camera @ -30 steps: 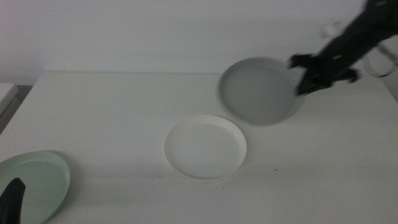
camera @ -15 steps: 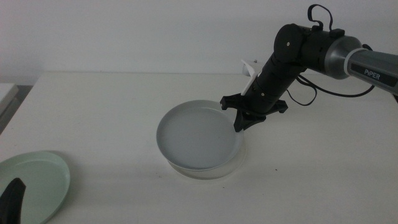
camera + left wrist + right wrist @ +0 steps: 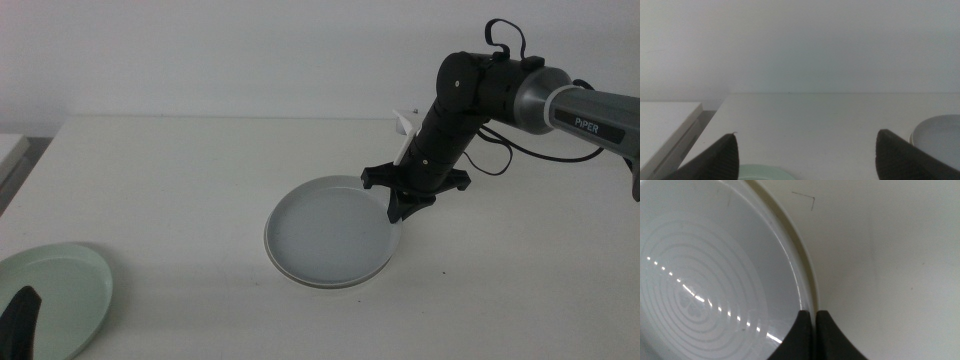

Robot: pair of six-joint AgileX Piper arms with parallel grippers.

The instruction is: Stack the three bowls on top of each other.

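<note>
R arm bends down from the right, right gripper [image 3: 403, 206] fingers pinched on grey bowl [image 3: 328, 231] rim, nested in white bowl [image 3: 372, 272]. Left gripper [image 3: 805, 152] waits, wide open, by mint bowl [image 3: 62, 290].

Grey bowl [image 3: 325, 228]: pale grey, glossy; concentric ring pattern on the inner floor in the right wrist view [image 3: 705, 285], crossed by a line of small white glints.
White bowl [image 3: 312, 279]: white; only its rim shows around the grey one.
Mint bowl [image 3: 60, 295]: pale mint green, plain.
Bench [image 3: 180, 180]: off-white, plain, a few tiny dark specks.
Right tool [image 3: 402, 203]: black.
Left tool [image 3: 20, 318]: black.
</note>
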